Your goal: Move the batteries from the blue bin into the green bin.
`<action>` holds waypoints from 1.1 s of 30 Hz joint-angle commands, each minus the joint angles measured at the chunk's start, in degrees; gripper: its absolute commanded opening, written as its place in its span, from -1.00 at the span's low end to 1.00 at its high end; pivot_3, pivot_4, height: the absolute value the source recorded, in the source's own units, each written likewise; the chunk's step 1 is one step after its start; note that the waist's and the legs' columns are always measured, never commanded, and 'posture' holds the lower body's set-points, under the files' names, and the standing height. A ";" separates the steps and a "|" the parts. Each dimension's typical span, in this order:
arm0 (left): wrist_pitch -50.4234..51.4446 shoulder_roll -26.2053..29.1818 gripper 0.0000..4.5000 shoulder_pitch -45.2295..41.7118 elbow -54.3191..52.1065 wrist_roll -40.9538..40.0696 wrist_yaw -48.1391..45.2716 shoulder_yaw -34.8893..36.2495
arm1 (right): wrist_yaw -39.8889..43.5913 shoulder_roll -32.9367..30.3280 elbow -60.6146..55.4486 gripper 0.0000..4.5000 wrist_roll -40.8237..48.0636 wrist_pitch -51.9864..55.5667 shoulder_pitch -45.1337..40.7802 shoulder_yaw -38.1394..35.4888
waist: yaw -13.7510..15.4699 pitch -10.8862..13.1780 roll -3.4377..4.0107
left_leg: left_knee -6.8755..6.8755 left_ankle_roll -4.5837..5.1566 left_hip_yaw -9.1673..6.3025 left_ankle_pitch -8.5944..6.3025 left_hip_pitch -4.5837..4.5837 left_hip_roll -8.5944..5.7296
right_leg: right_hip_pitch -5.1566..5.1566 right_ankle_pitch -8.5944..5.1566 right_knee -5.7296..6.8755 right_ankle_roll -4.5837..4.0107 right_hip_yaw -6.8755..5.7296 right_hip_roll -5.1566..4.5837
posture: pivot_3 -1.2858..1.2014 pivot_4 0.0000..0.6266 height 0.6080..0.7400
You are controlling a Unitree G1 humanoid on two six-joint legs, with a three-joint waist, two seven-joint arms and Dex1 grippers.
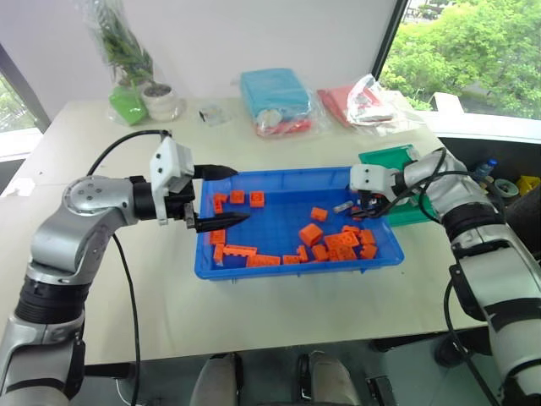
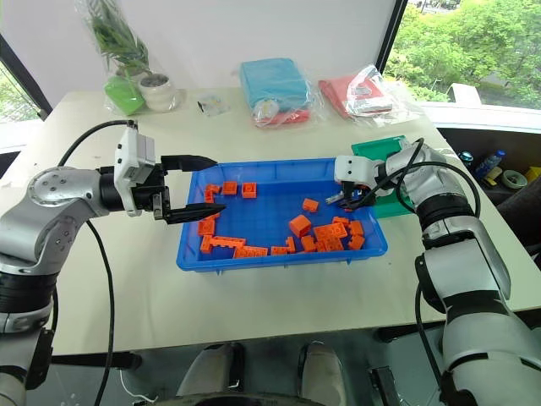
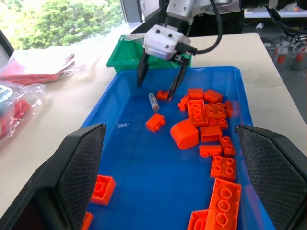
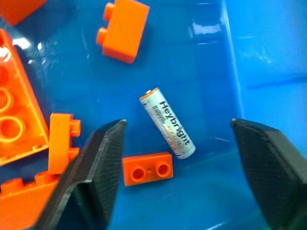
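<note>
Tabletop cluttered: right gripper (image 3: 159, 81) fingers open, empty, over battery (image 4: 167, 122); touching small orange brick (image 4: 147, 168) risks being pinched too.

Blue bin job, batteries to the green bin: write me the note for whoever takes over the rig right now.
Right claw: open, empty, pointing down over the one battery in view, straddling it without touching.
Left claw: open, empty, hovering over the blue bin's other end.
The battery lies flat on the bin floor near the end closest to the green bin, with a small orange brick right by one end and more orange bricks around.
Done: I cannot tell what the green bin holds.
Left: lower, close on the battery, carry it to the green bin.
</note>
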 commanded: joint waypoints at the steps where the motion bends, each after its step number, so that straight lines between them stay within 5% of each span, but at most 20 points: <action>1: -1.02 -0.24 1.00 -1.21 -0.51 0.29 0.12 0.39 | 0.44 1.85 0.27 0.57 -1.95 -0.31 -0.43 2.05 | 0.00 0.00 0.00 | 0.00 0.00 0.00 0.00 0.00 0.00 | 0.00 0.00 0.00 0.00 0.00 0.00 | 0.03 -0.52 0.13; 22: -0.67 0.12 1.00 0.53 -2.25 -0.39 2.68 2.24 | -1.62 5.77 7.60 0.57 -6.53 0.54 -6.21 4.59 | 0.13 0.15 0.24 | 0.00 0.00 0.02 0.01 -0.06 -0.03 | -0.10 0.00 0.05 -0.01 0.05 -0.01 | 0.03 -0.52 0.13; 30: -0.76 0.44 1.00 0.94 -2.45 -0.39 2.48 2.41 | 2.47 6.76 6.75 -1.00 -2.03 2.94 -5.28 1.14 | 0.10 0.14 0.23 | 0.00 0.00 0.02 0.01 -0.06 -0.03 | -0.11 0.00 0.09 -0.01 0.07 -0.01 | 0.03 -0.52 0.13; 33: -0.79 0.51 1.00 0.76 -2.21 -0.30 2.31 2.29 | 6.26 7.33 0.39 -0.99 4.88 6.86 -3.06 -3.91 | 0.11 0.15 0.24 | 0.00 0.00 0.03 0.01 -0.06 -0.03 | -0.11 0.01 0.11 -0.01 0.07 -0.01 | 0.03 -0.52 0.13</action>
